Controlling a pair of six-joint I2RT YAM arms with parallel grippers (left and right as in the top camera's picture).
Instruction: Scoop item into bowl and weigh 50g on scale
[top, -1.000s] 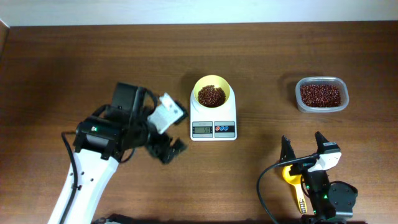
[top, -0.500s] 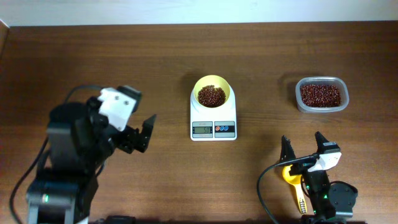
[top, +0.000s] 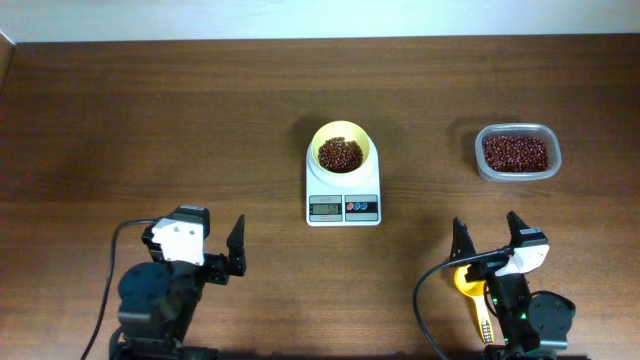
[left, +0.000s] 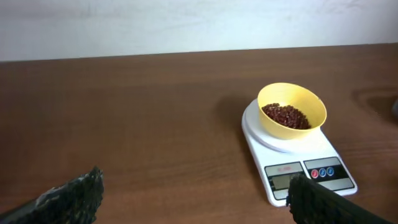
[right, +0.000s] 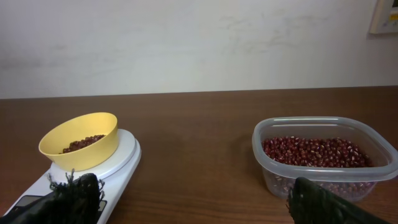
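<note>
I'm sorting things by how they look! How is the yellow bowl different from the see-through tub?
The bowl is round and yellow; the tub is a clear rounded rectangle. The bowl sits on the white scale; the tub sits on the table. The bowl holds a small heap of beans; the tub holds more. Both are open-topped, with the same reddish-brown beans.

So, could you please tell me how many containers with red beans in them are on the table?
2: the small round pale yellow plastic bowl on the white digital scale mid-table, and the clear plastic tub far right. The yellow scoop is partly hidden.
</note>
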